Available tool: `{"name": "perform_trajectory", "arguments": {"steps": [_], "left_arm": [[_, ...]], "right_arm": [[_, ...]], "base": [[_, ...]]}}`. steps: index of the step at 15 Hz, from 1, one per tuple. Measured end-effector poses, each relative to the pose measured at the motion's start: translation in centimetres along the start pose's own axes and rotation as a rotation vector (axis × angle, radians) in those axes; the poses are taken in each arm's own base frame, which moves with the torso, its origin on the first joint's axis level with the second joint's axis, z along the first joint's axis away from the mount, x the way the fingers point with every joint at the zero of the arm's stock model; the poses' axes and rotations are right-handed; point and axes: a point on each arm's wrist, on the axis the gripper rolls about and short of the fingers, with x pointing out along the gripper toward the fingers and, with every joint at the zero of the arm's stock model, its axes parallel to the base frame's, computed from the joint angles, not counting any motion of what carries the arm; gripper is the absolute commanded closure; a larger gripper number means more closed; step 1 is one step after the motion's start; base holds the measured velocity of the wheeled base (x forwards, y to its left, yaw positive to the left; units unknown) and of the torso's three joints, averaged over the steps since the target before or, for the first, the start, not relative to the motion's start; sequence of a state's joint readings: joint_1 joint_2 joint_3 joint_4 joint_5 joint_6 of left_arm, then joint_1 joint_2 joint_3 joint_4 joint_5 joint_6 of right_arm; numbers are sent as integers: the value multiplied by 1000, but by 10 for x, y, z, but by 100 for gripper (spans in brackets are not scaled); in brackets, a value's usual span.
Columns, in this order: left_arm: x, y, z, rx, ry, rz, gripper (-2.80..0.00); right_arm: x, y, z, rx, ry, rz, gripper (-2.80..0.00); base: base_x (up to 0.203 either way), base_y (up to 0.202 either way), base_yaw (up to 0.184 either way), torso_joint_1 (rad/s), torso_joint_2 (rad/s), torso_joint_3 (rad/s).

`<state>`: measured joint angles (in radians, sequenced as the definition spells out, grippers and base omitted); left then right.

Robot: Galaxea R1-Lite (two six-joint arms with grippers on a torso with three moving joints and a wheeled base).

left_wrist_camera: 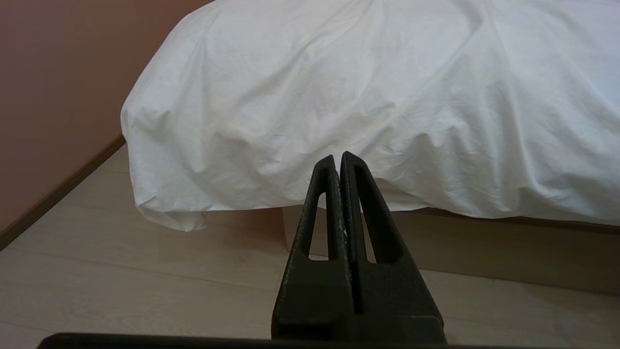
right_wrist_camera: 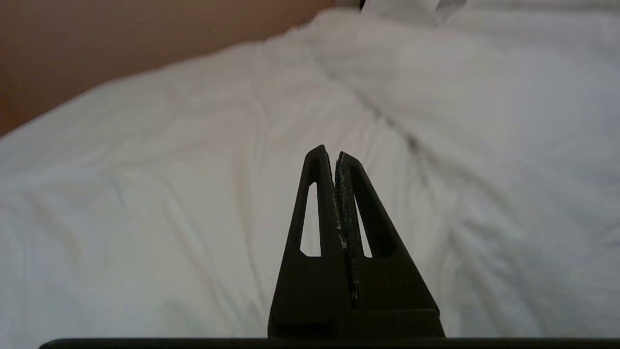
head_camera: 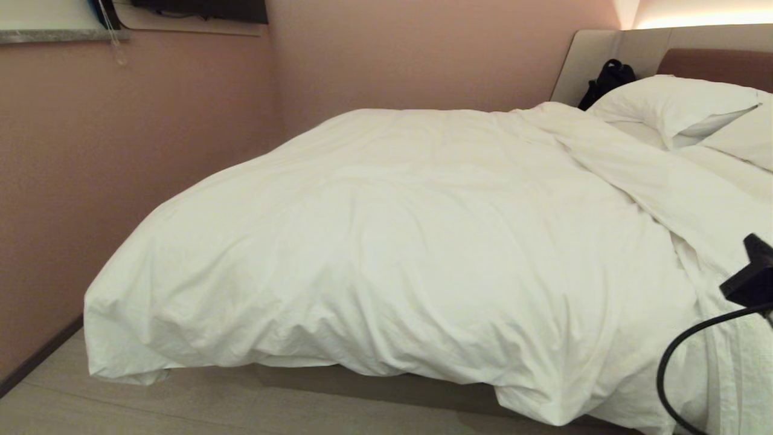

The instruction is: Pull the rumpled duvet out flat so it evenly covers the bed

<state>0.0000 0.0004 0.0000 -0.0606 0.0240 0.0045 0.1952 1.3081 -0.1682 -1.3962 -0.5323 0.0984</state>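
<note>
The white puffy duvet (head_camera: 392, 241) lies spread over the bed (head_camera: 712, 60), creased, with a long folded ridge running along its pillow side. Its foot edge hangs over the grey-beige base (left_wrist_camera: 484, 247), with one corner drooping toward the floor by the wall. My left gripper (left_wrist_camera: 337, 157) is shut and empty, held low above the floor and pointing at that hanging edge of the duvet (left_wrist_camera: 368, 82), clear of it. My right gripper (right_wrist_camera: 332, 154) is shut and empty, hovering over the duvet (right_wrist_camera: 193, 194). Part of the right arm (head_camera: 755, 278) shows at the right edge of the head view.
Plump white pillows (head_camera: 670, 103) lie at the headboard, with a black bag (head_camera: 607, 78) beside them. A pink wall (head_camera: 121, 151) runs close along the bed's far side. Light wooden floor (head_camera: 181, 405) lies before the bed's foot. A black cable (head_camera: 676, 356) loops under the right arm.
</note>
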Motion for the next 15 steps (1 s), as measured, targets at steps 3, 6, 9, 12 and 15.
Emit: {"name": "perform_trajectory", "arguments": {"steps": [3,6,9,12,15], "left_arm": [[0,0,0,0,0,0,0],[0,0,0,0,0,0,0],[0,0,0,0,0,0,0],[0,0,0,0,0,0,0],[0,0,0,0,0,0,0]], "right_arm": [[-27,-13,54,29,-187,-5,0],[-66,-29,114,108,-391,2,0],[-101,-45,153,176,-486,12,0],[-115,-54,143,163,-373,16,0],[-123,-60,125,133,-223,24,0]], "base": [[0,0,0,0,0,0],[0,0,0,0,0,0],[0,0,0,0,0,0],[0,0,0,0,0,0],[0,0,0,0,0,0]]}}
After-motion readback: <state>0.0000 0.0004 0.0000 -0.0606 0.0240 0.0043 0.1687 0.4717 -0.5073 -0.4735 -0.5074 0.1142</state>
